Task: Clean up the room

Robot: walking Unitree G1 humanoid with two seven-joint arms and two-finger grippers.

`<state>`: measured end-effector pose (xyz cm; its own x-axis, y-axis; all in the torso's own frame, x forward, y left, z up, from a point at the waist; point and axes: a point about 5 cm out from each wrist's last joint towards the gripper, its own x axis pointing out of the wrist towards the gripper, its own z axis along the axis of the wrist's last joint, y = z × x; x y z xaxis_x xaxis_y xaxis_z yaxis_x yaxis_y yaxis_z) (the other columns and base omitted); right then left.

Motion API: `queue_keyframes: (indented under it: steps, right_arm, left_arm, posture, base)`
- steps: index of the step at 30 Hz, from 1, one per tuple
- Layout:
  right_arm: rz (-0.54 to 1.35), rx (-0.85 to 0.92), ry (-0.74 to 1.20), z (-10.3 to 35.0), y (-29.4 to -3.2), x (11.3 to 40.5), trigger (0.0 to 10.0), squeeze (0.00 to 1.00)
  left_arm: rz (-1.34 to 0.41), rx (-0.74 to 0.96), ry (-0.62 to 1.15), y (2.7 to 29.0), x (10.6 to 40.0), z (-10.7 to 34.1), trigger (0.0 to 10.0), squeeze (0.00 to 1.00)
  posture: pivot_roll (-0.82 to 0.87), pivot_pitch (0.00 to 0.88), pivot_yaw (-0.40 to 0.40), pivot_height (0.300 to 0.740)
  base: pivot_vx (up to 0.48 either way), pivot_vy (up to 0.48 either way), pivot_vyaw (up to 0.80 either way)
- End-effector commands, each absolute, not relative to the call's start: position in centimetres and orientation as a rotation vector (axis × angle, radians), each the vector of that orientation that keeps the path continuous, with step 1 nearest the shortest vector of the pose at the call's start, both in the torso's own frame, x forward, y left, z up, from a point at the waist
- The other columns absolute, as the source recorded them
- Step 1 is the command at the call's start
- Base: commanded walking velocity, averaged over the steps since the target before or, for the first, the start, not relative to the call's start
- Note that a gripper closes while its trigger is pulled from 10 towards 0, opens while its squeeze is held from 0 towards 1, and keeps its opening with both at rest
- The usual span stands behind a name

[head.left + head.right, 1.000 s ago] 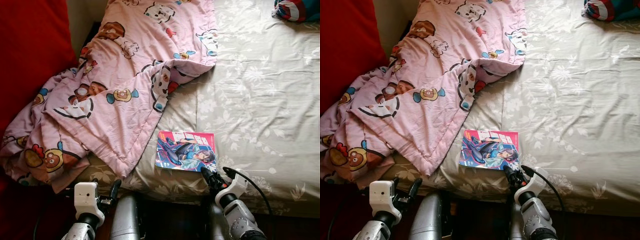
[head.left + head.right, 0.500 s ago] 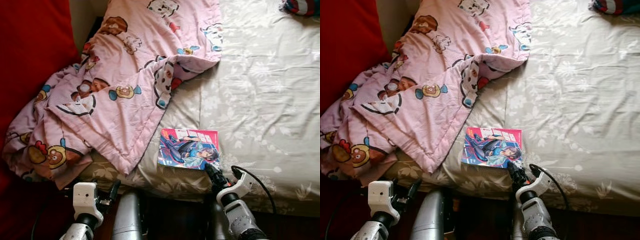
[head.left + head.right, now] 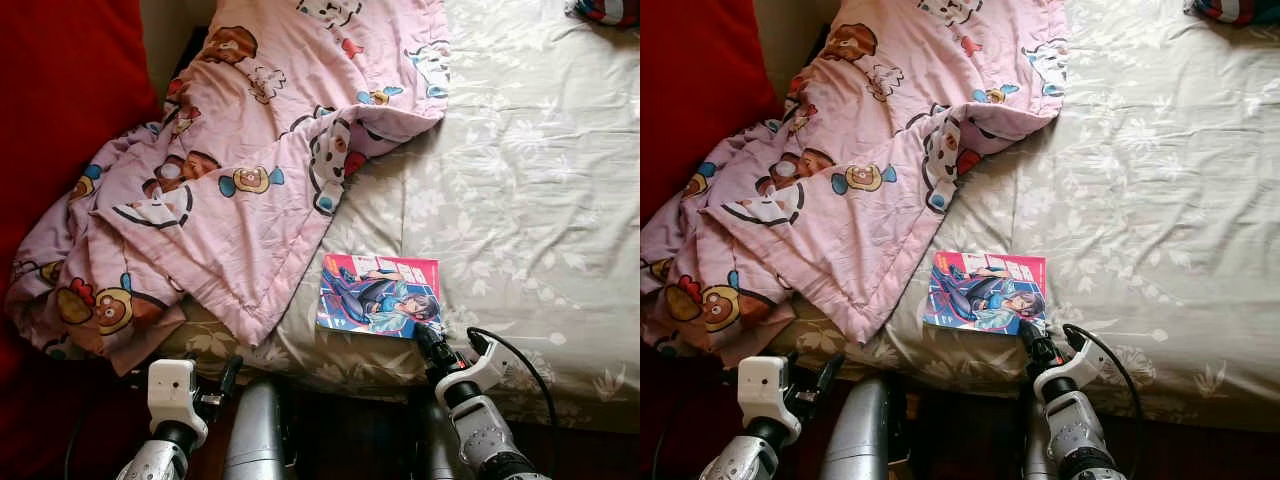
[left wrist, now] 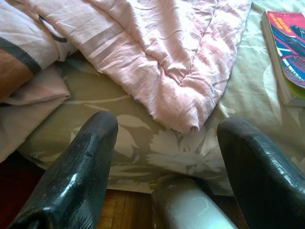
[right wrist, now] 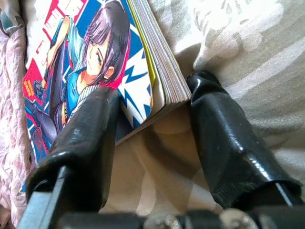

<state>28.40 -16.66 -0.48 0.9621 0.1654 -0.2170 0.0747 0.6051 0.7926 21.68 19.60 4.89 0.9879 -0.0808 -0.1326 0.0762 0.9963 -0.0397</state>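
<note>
Right hand (image 3: pixel 432 343) is right down at the near edge of the bed, fingers spread, straddling the near right corner of the manga book (image 3: pixel 379 296). In the right wrist view one finger (image 5: pixel 83 138) lies over the glossy cover and the other (image 5: pixel 224 143) sits against the sheet beside the page edge, so nothing is clamped yet. The book lies flat on the bed (image 3: pixel 530 200), close to the near edge, cover up. I'd judge it light, a soft paperback that will bend and droop if pinched by one corner alone; the cover looks slick, so a shallow bite could slip. Better to slide the lower finger under the block of pages and take hold deeper along the near edge or toward the spine. The soft mattress gives underneath, which should help a finger get below it. Left hand (image 3: pixel 222 385) hovers just off the near edge of the bed, a little above the mattress top, fingers apart on nothing; its wrist view looks down at the sheet and the hanging fold of quilt. Moving outward: the pink cartoon quilt (image 3: pixel 250 170) sprawls over the left half of the bed, its nearest corner just beside the book but not covering it, so the lift path looks free. A red surface (image 3: pixel 60 110) stands beyond the quilt on the left, and at the far right corner sits a bundle of striped fabric (image 3: pixel 605 10), well away from the work.
</note>
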Motion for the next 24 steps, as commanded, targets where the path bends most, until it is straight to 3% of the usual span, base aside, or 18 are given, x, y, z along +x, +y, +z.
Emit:
queue_keyframes:
  steps: [1,18,24]
  right_arm:
    - [0.041,0.94,0.315,-1.3,-16.3,27.6,0.0,0.0]
    - [0.048,0.967,0.267,-1.2,-15.6,27.4,0.0,0.0]
    - [-0.08,0.93,0.176,-1.8,-16.9,25.7,0.0,0.0]
  left_arm:
    - [-0.07,-0.017,0.19,20.1,21.0,3.8,10.0,0.0]
    - [-0.086,-0.003,0.173,19.6,22.4,3.7,10.0,0.0]
    - [-0.078,-0.004,0.159,19.6,23.6,3.6,10.0,0.0]
  posture:
    - [0.07,0.295,0.128,0.601]
    - [0.04,0.245,0.111,0.601]
    - [0.0,0.218,0.096,0.601]
  base:
    - [0.0,0.0,0.0]
    - [0.0,0.0,0.0]
    - [0.0,0.0,0.0]
